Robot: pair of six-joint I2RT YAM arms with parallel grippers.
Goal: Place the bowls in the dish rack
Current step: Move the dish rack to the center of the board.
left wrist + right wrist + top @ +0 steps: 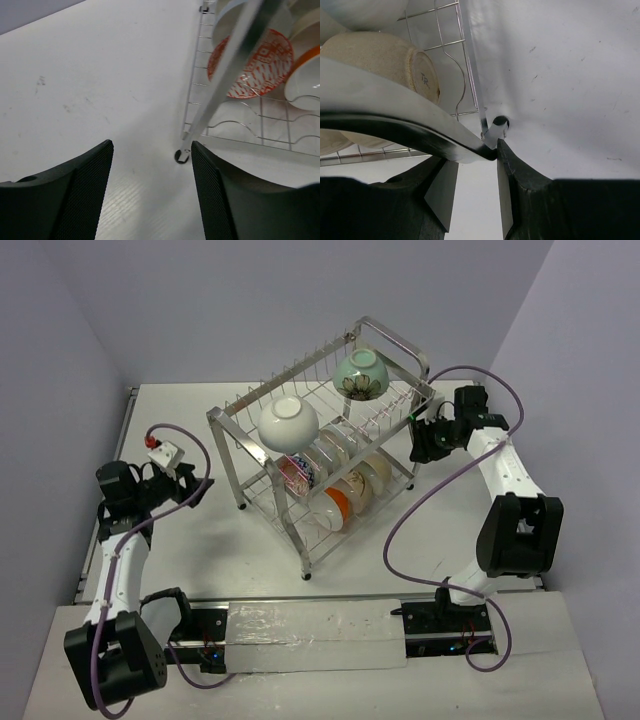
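The left gripper (151, 150) hangs with its jaws spread and empty, off the dish rack's (228, 462) left side. The right gripper (477, 160) sits at the rack's right corner, jaws narrowly apart; whether it pinches the frame is unclear. A white bowl (289, 421) and a mint green bowl (361, 374) sit on the rack's top tier, with an orange-red patterned bowl (255, 62) below.

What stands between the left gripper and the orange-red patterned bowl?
A metal bar and thin side wires of the dish rack cross in front of the orange-red patterned bowl. The left gripper, open, is outside the rack.

Lab: robot arms (120, 560), plain white table (200, 430)
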